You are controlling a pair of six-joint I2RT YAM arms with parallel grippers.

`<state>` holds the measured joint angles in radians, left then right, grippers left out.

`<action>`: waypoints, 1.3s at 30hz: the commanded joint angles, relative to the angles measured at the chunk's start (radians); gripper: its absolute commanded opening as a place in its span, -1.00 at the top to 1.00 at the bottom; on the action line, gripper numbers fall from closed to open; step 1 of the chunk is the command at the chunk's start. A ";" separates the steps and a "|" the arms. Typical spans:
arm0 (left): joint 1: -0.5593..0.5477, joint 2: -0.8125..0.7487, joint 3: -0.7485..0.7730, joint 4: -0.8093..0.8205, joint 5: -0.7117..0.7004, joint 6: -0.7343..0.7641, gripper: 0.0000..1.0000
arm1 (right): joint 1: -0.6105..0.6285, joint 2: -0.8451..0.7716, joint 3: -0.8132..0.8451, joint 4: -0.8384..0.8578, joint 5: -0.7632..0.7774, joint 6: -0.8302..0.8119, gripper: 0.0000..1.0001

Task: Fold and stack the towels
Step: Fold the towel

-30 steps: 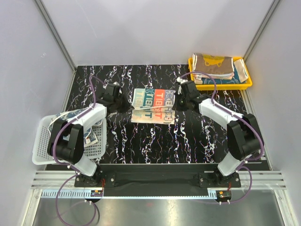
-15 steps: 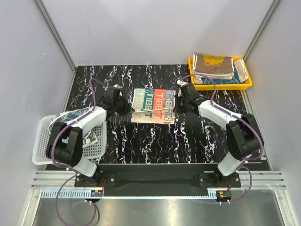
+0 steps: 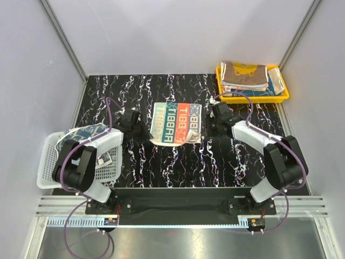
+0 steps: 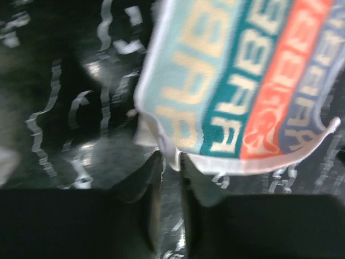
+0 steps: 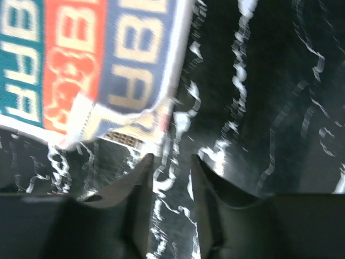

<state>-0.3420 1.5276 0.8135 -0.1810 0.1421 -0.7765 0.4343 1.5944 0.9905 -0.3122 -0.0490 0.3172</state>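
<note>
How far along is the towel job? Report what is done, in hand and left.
Done: a stack of folded towels sits in the yellow tray. In hand: the striped towel lies doubled over on the table, with the left gripper at its near left corner and the right gripper, jaws apart, just off its near right corner. Left: more cloths wait in the white mesh basket.

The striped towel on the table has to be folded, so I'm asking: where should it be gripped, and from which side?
Take the striped towel by its two near corners, coming from the near edge. It does not lie flat: the near right corner is flipped back, and the left gripper and right gripper sit open at those corners.
</note>
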 commanded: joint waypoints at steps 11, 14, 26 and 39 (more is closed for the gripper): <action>0.017 -0.109 0.188 -0.166 -0.120 0.065 0.02 | -0.019 -0.071 0.112 -0.091 0.063 0.048 0.07; 0.029 -0.005 0.275 -0.187 -0.128 0.085 0.02 | -0.025 0.022 0.206 -0.100 0.123 0.051 0.07; 0.133 0.507 0.846 -0.262 -0.050 0.259 0.12 | -0.120 0.469 0.707 -0.182 0.074 0.062 0.18; 0.163 0.655 0.816 -0.005 0.198 0.223 0.07 | -0.140 0.662 0.847 -0.156 -0.012 0.095 0.07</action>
<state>-0.1768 2.1719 1.6440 -0.3138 0.2420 -0.5446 0.2974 2.2303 1.7935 -0.4835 -0.0196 0.3862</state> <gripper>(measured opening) 0.461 0.462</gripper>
